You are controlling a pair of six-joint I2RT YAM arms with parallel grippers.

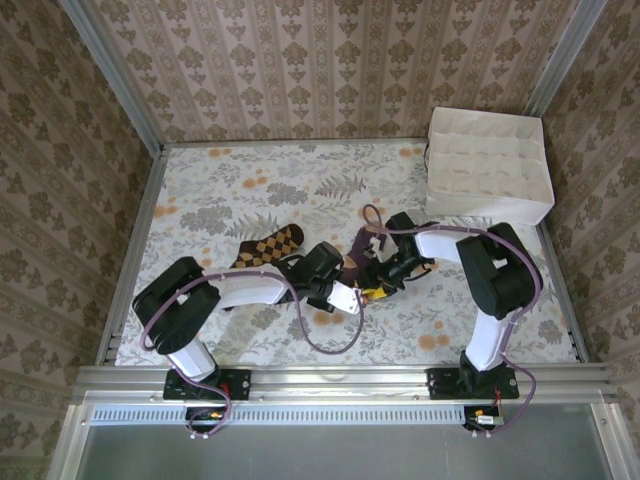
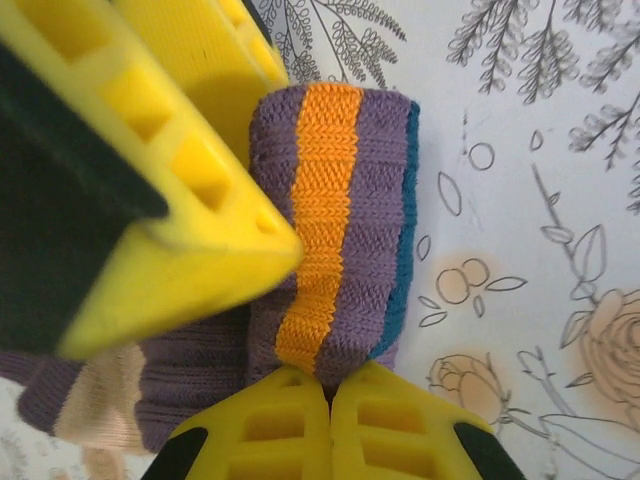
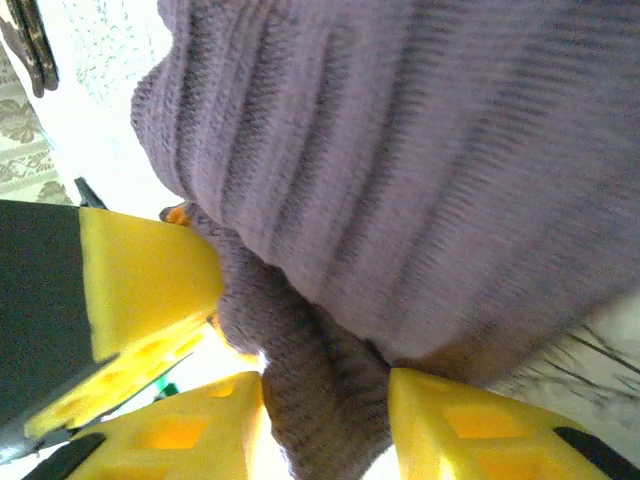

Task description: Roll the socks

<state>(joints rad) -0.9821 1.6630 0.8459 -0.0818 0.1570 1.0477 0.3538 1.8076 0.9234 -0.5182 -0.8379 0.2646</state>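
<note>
The purple sock (image 2: 360,200) with an orange and a blue stripe lies partly rolled on the flowered table, between both grippers at the middle (image 1: 360,250). My left gripper (image 2: 330,375) is shut, pinching the near edge of the roll. In the top view it sits at the centre (image 1: 350,293). My right gripper (image 3: 325,400) stands open, with a fold of the purple sock (image 3: 400,150) lying between its parted fingers. It meets the left one from the right (image 1: 385,278). The brown sock (image 1: 268,247) with orange-yellow checks lies flat to the left, untouched.
A white box with compartments (image 1: 490,165) stands at the back right of the table. The right gripper's yellow fingers (image 2: 200,180) crowd the left wrist view beside the roll. Patterned walls close in the table on three sides.
</note>
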